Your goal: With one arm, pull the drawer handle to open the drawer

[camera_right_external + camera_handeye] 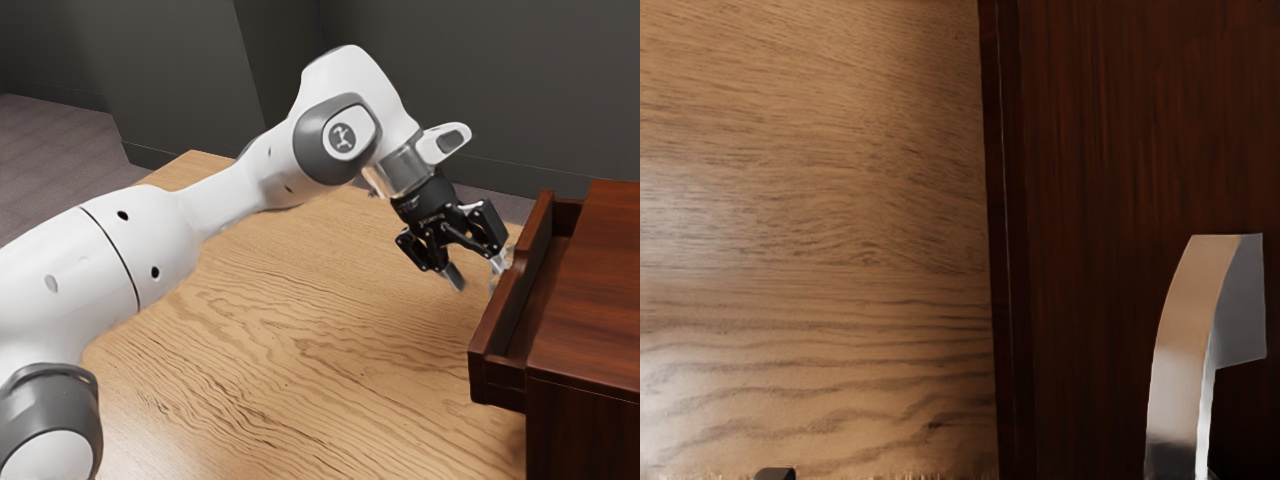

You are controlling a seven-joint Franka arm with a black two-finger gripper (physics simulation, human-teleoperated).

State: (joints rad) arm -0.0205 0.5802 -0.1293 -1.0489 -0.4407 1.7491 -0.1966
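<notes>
A dark wooden drawer (510, 300) is set in a cabinet (600, 260) at the desk (300, 330) edge on the exterior view's right, its front standing slightly out. The black hand (478, 270) is held open, with the silver handle (500, 268) just inside one finger. The pulling step is judged in hand. Next, a straight draw away from the cabinet is called for.

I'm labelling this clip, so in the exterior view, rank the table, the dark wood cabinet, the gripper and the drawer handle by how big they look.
Largest to smallest:
1. table
2. cabinet, though the frame's edge cuts it off
3. gripper
4. drawer handle, a small silver sliver beside the gripper
</notes>
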